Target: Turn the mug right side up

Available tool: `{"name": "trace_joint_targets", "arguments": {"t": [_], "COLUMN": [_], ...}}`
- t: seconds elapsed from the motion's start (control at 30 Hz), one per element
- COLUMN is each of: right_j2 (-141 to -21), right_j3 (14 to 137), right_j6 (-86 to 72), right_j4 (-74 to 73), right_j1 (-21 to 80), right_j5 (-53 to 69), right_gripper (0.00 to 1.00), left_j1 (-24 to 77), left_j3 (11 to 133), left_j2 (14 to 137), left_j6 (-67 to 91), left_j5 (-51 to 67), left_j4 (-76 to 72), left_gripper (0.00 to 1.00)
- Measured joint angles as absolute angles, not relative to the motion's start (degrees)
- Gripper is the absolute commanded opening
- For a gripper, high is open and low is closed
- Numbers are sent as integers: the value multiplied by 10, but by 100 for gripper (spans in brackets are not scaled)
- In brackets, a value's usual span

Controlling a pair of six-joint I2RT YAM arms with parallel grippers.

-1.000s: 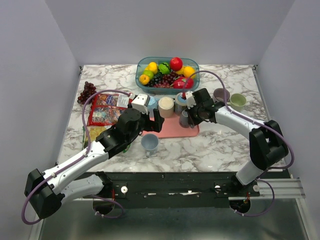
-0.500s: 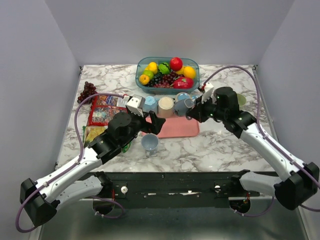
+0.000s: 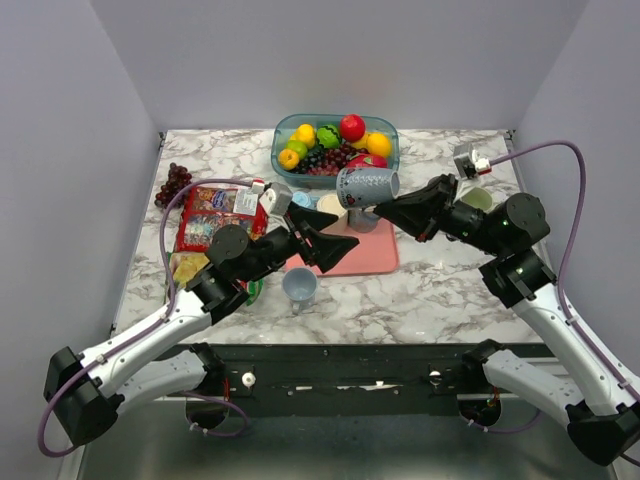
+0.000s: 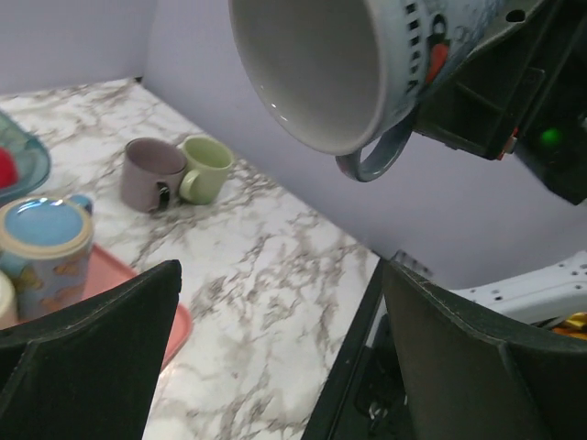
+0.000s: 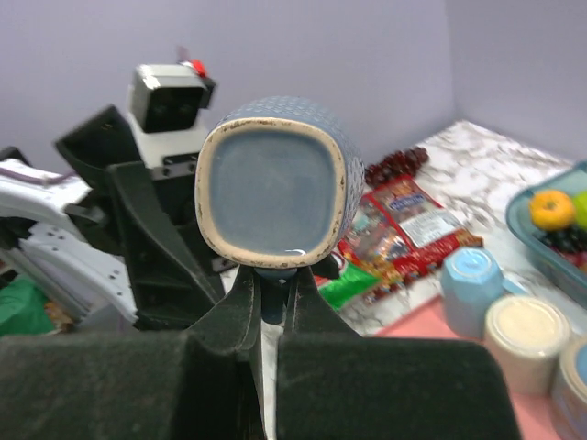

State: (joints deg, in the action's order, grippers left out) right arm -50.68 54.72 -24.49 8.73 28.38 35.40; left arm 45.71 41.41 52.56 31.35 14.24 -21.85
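Observation:
A blue patterned mug (image 3: 367, 186) hangs in the air above the pink tray (image 3: 350, 262), lying on its side. My right gripper (image 3: 385, 207) is shut on its handle (image 5: 275, 266). In the right wrist view the mug's flat base (image 5: 275, 192) faces the camera just above the right gripper (image 5: 272, 275). In the left wrist view the mug's white inside (image 4: 321, 64) faces me, with the handle hanging below. My left gripper (image 3: 335, 235) stands open with nothing in it, a little below and left of the mug's mouth, and its black fingers (image 4: 92, 348) frame the lower part of that view.
On the tray stand an upside-down cream mug (image 3: 330, 205) and a light-blue mug (image 3: 300, 203). A grey-blue mug (image 3: 299, 286) sits upright near the tray's front. Purple (image 3: 441, 188) and green (image 3: 477, 200) mugs stand at the right. Fruit bowl (image 3: 335, 140) behind; snack packets (image 3: 210, 220) and grapes (image 3: 175, 183) left.
My right arm has lifted the mug off the tray and tipped it onto its side. The left gripper has risen and turned towards the mug's mouth.

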Motion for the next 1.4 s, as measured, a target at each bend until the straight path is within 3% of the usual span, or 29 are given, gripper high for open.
{"name": "trace_joint_targets", "arguments": {"t": [0.37, 0.73, 0.83, 0.87, 0.97, 1.07, 1.2, 1.27, 1.33, 1.4], "right_j2": [-508, -512, -514, -514, -514, -514, -514, -514, -514, -512], "right_j3": [542, 534, 529, 527, 522, 519, 518, 517, 517, 517], "right_j6": [-348, -369, -375, -377, -379, -380, -382, -384, -389, -390], "right_j4": [241, 287, 291, 293, 296, 304, 312, 317, 322, 325], "right_j1": [284, 286, 286, 286, 286, 286, 286, 284, 284, 284], "right_j5": [416, 425, 429, 430, 429, 429, 428, 427, 425, 425], "right_gripper": [1, 1, 1, 1, 1, 1, 1, 1, 1, 1], "left_j1": [461, 477, 481, 482, 485, 489, 493, 493, 494, 494], "left_j3": [437, 462, 470, 473, 478, 482, 484, 487, 490, 491], "left_j2": [590, 634, 648, 652, 659, 664, 672, 675, 676, 676], "left_j6": [408, 472, 483, 482, 487, 493, 495, 497, 499, 500], "left_j5": [195, 195, 196, 197, 200, 203, 205, 206, 207, 207], "left_j4": [-406, -515, -521, -522, -527, -530, -536, -540, -545, -545], "left_gripper": [97, 75, 65, 57, 50, 35, 27, 17, 0, 0]}}
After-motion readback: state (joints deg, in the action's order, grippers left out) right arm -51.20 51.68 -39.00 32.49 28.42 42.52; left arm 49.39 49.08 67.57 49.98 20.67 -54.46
